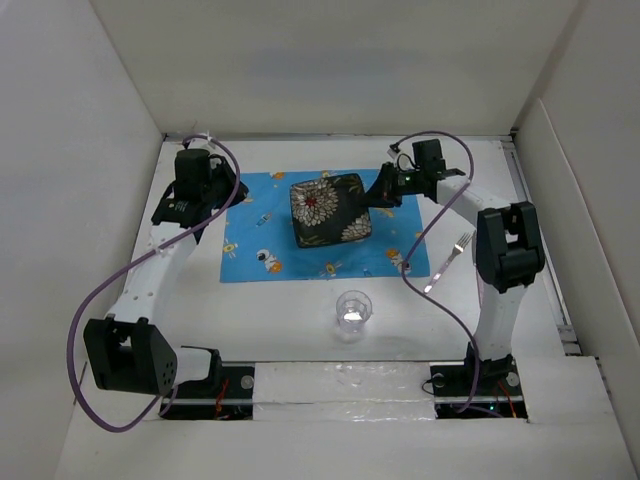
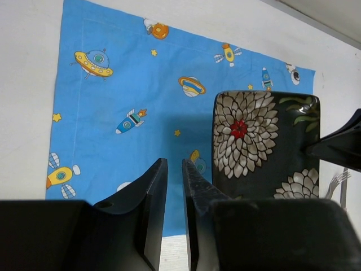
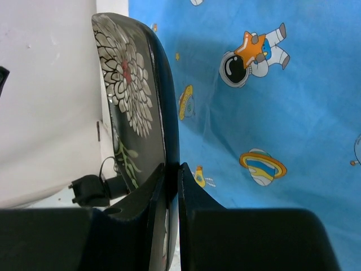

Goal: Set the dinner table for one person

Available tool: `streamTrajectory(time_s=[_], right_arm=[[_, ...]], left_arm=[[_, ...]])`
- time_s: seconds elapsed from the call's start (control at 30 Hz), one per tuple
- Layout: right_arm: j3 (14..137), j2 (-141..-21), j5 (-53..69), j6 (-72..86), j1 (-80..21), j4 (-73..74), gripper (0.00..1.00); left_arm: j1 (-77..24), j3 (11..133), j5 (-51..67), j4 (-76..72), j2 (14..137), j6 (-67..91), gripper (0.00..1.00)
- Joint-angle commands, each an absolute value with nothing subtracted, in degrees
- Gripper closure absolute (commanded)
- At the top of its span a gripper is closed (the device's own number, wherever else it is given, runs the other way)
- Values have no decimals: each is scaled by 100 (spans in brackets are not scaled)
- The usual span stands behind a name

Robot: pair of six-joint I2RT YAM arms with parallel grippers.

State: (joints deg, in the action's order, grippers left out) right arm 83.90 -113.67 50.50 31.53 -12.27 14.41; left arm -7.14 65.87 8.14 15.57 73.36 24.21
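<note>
**Finding 1, plate.** The plate point(image 1: 330, 210) is held above the blue mat point(image 1: 255, 215), over the mat's right-centre part. It is roughly square and turned slightly off the mat's edges. The mat lies flat on the far half of the white tabletop point(image 1: 250, 320).

**Finding 2, right hand.** The right hand point(image 3: 172, 166) pinches the right-hand rim of the plate, one finger above and one below. It reaches in from the plate's right, so the plate stretches away leftward from the grip. The held edge is lifted off the mat.

**Finding 3, left hand.** The left hand point(image 2: 174, 162) hovers over the mat's left part, with the plate held to its right and not touching it. Its fingers stand slightly apart, with a narrow slit between them and nothing in it.

**Finding 4, other items.**
- The fork point(image 1: 450, 260) lies on bare tabletop just beyond the mat's right edge. Its long axis is diagonal, with the tines at the far right and the handle towards the near left.
- The glass point(image 1: 352, 310) stands upright just off the mat's near edge.

**Assessment.** The plate placement appears to be the step in hand. Any remaining adjustment depends on the right-edge grip and would shift the plate left or right above the mat. The fork is on the right arm's side and well apart from the left hand, so the right arm is better placed to take it once the plate is let go.
</note>
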Motion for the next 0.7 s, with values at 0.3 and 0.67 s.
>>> streamTrajectory(time_s=[0.3,0.67], right_arm=[[8314,-11549,5036,4359,-1600,-378,100],[8130,-11935,4930,4413,-1714,-449,100]], left_arm=[[-738,6302,896,1336,7137,2329,85],[-738,6205,905,1275,7216,2320,85]])
